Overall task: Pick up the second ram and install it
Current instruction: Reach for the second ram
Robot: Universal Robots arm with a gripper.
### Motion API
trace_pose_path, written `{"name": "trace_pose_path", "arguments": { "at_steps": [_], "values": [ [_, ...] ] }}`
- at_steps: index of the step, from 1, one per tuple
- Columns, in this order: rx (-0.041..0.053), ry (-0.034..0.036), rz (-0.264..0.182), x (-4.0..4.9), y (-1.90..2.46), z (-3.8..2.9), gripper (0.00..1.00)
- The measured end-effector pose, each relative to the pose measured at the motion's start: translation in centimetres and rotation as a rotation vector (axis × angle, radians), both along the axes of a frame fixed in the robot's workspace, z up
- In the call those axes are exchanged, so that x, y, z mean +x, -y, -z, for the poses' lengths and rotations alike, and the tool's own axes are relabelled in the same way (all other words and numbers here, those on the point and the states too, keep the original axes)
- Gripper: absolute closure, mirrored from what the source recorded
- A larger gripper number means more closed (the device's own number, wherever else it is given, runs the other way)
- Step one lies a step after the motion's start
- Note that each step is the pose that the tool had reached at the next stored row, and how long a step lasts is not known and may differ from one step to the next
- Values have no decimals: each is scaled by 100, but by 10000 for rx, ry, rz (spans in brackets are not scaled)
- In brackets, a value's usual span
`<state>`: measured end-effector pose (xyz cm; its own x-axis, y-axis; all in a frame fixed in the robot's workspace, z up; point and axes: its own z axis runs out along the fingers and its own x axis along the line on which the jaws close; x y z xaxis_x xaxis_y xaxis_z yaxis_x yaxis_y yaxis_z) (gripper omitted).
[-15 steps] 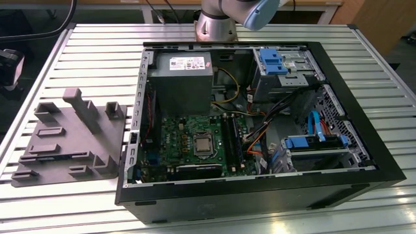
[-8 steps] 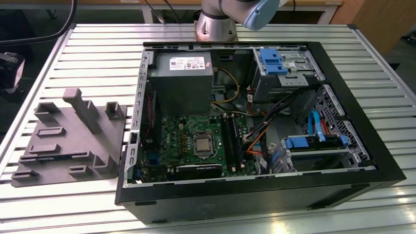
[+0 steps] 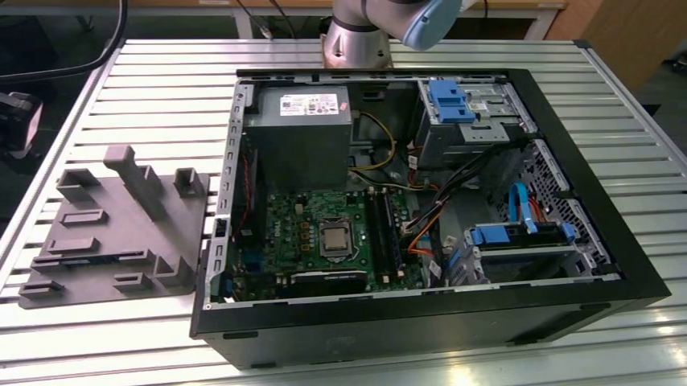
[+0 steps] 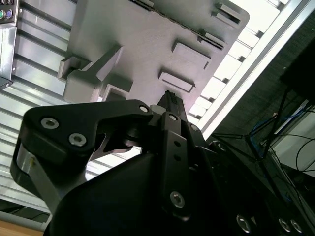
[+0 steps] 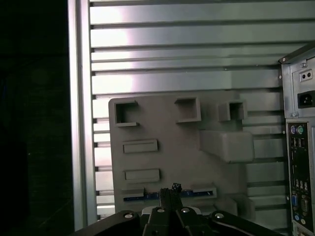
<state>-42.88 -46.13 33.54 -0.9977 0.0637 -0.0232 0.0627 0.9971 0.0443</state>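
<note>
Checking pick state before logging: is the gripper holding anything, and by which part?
Nothing that shows. In the first wrist view the gripper hangs above the grey holder tray, its fingertips together with nothing between them.

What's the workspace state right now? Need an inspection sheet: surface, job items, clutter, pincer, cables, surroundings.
Surface: silver slatted metal table, carrying case and tray.
Job's things: thin dark memory stick sits edge-on in the long slot of the grey moulded holder tray. The open black computer case lies on its side with its green motherboard exposed.
Clutter: nothing seen.
Grippers: black pincer hangs above the tray, in line with the stick; contact cannot be told.
Cables: orange, yellow and blue wires inside the case.
Surroundings: dark cables beside the table; silver arm base at the case's far side in the exterior view.
</note>
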Motion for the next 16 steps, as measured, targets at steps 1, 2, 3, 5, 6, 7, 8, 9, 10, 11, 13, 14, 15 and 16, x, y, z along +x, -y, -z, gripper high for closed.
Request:
{"name": "trace_pose_path", "arguments": {
  "at_steps": [1,2,3,5,6,7,8,9,10,11,13,14,15,16],
  "values": [
    [0,-1,0,-1,3,6,89],
    [-1,-2,0,-1,6,10,89],
    [0,-3,0,-2,9,16,89],
    [1,-2,0,-3,15,26,89],
    [1,-2,0,-4,19,31,89],
    [1,-4,0,-4,22,35,89],
    [0,-5,0,-5,25,40,89],
    [0,-5,0,-6,27,45,89],
    [-1,-6,0,-7,30,49,89],
    [-1,-7,0,-7,32,53,89],
    [0,-7,0,-8,36,63,89],
    [0,-7,1,-9,37,66,89],
    [-1,-8,1,-8,37,67,89],
    [-1,-10,0,-8,37,67,89]
  ]
}}
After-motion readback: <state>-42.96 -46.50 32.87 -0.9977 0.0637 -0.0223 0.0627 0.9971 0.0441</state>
